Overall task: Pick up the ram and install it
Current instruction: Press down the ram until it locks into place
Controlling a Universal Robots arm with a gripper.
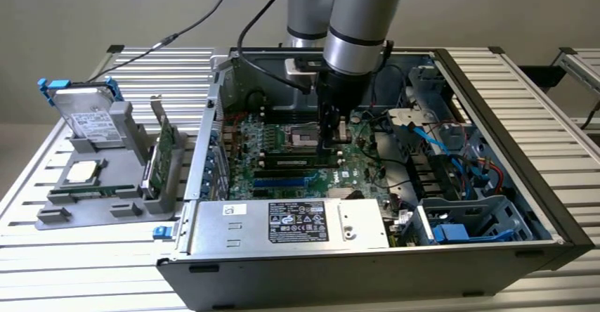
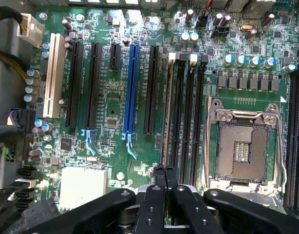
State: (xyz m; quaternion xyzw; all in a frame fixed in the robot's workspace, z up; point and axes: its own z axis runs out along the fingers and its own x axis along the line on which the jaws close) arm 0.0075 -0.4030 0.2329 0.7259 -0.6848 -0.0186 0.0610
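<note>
hand (image 2: 164, 171) pinched shut on nothing | over motherboard (image 2: 115, 97) memory slots (image 2: 186, 112)

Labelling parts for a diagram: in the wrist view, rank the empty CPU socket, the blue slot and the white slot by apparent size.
1. CPU socket, largest.
2. Blue slot.
3. White slot, shorter than the blue one.

The closed gripper (image 2: 164, 171) hovers empty over black motherboard slots (image 2: 186, 112).
</note>
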